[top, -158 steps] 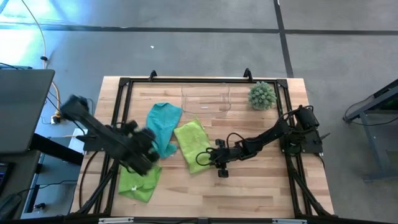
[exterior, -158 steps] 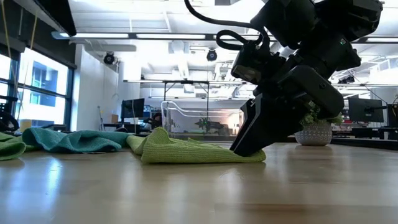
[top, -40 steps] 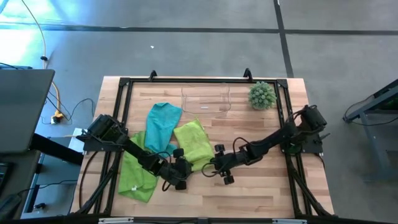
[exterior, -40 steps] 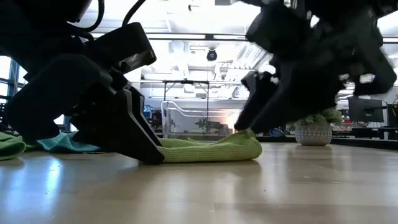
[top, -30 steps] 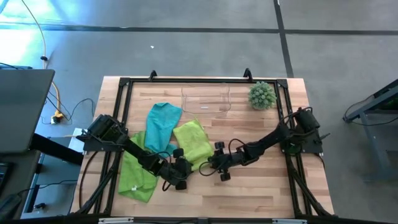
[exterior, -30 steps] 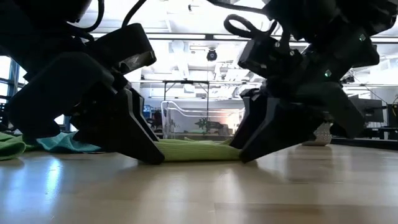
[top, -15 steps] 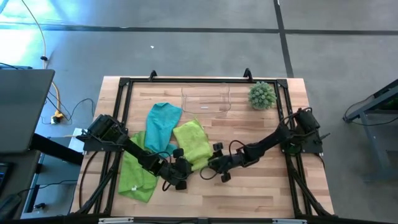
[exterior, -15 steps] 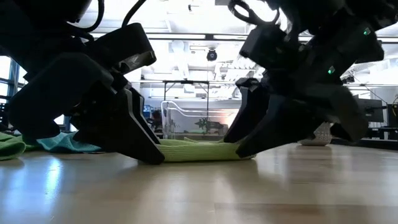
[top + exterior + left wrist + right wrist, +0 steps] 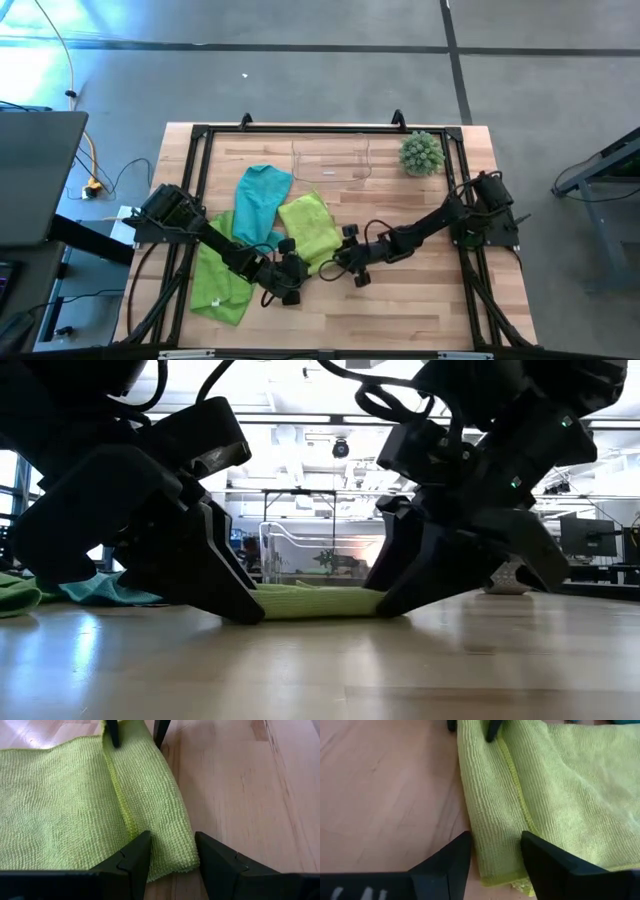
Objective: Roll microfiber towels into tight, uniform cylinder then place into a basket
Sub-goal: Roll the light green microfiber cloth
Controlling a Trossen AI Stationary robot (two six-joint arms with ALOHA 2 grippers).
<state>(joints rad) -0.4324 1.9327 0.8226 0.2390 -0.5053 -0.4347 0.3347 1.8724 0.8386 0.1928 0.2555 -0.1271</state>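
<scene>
**benchbot42:** Looking at the middle lime green towel (image 9: 310, 228), it lies flat on the bench (image 9: 420, 300) at centre frame in the high view, with its near edge folded over into a narrow strip. The left gripper (image 9: 171, 851) sits at one end of that strip, fingers (image 9: 131, 860) apart with the folded edge between them. The right gripper (image 9: 495, 850) is at the other end, fingers (image 9: 447, 862) also apart, straddling the same fold.

**rollerguy:** Where's the rest of the stuff?

**benchbot42:** Teal towel (image 9: 258, 200) is just left of it, touching or overlapping, can't tell which. Second lime green towel (image 9: 220, 285) is at lower left, partly under the left arm. The clear basket (image 9: 330, 160) sits at the top middle of the bench, well apart from the grippers. A spiky green plant ball (image 9: 421, 153) is to its right, near the upper right corner.
</scene>
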